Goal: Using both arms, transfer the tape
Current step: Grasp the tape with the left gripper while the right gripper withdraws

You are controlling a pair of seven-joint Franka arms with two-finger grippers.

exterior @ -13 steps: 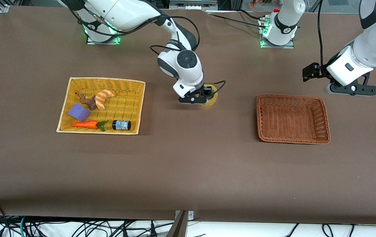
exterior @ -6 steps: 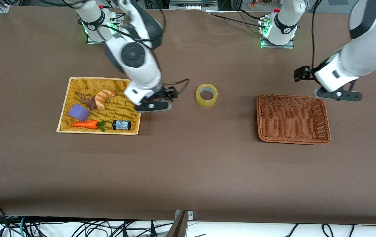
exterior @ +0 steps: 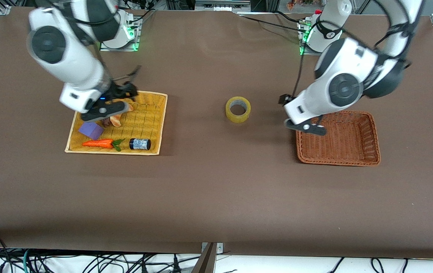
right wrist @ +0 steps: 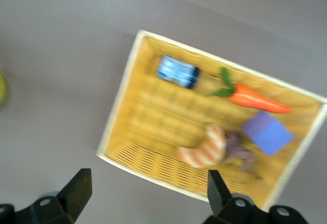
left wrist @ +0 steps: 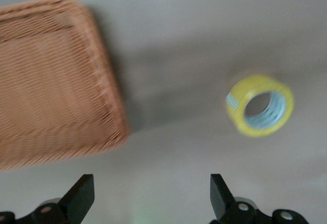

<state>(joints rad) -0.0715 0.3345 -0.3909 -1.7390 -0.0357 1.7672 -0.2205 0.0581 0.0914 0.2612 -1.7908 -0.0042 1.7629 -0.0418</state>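
Note:
The tape (exterior: 238, 109), a yellowish ring with a grey core, lies flat on the brown table between the two baskets, with nothing touching it. It also shows in the left wrist view (left wrist: 260, 105). My right gripper (exterior: 125, 91) is open and empty, up over the edge of the yellow basket (exterior: 152, 125) that lies farther from the front camera. In the right wrist view its gripper (right wrist: 147, 191) holds nothing. My left gripper (exterior: 285, 100) is open and empty (left wrist: 150, 198), over the table between the tape and the brown basket (exterior: 368, 151).
The yellow basket holds a small dark jar (exterior: 139, 144), a carrot (exterior: 98, 143), a purple block (exterior: 90, 129) and a croissant (right wrist: 204, 147). The brown basket (left wrist: 51, 81) has nothing in it.
My right gripper has let go of the tape and swung away to over the yellow basket. My left arm has swung in from its end of the table toward the tape.

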